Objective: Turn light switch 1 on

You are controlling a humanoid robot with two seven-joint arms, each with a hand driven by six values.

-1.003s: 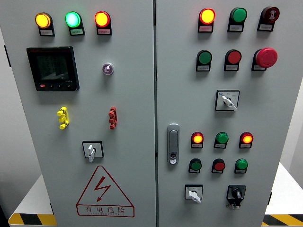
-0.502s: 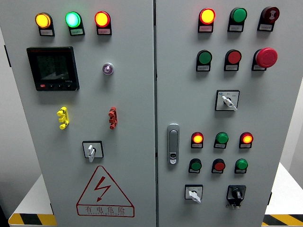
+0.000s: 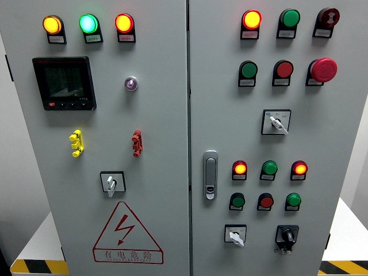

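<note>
A grey control cabinet (image 3: 161, 115) filled the frame; which selector was switch 1 seemed unclear; no hand showed, so its state couldn't be told.

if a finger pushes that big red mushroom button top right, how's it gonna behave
The red mushroom button looks rigid and fixed to the grey cabinet door, so it probably won't tip or slide. Its broad domed cap stands proud of the panel, so it likely travels straight inward. The smooth, glossy cap might let a fingertip slip off-centre. No hand is in view.
</note>
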